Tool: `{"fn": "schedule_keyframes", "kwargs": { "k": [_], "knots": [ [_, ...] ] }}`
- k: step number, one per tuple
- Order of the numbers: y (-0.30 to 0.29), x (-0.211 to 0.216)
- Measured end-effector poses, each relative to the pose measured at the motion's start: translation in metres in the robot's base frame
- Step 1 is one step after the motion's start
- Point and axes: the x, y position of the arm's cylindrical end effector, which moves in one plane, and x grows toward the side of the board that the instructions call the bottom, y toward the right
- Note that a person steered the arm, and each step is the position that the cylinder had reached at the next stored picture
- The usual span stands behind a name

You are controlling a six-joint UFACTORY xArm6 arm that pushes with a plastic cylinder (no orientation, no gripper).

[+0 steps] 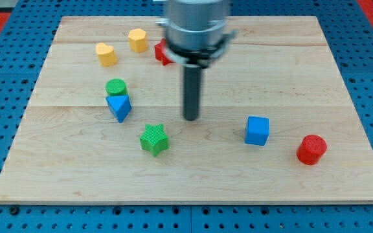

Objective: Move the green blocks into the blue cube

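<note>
Camera view: ridged green star [154,139], round green cylinder [116,87], plain blue cube [257,130].

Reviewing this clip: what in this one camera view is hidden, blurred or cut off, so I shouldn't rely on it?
- Red block at the view's top: right part hidden behind the arm's grey housing; star points still readable.
- Arm housing: motion-blurred and cut off by the view's top edge.
- Green cylinder and blue triangular block: touching or merely overlapping, cannot tell.
- My tip: visible, clear of all blocks, up and right of the green star block.
</note>
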Motion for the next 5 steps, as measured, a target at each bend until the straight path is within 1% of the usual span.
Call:
{"fn": "schedule_keyframes", "kwargs": {
  "k": [1,2,3,4,5],
  "knots": [
    [-0.058,0.017],
    [-0.051,0.031],
    [-0.002,0.045],
    [-0.038,0.049],
    [-0.045,0.067]
  ]
}}
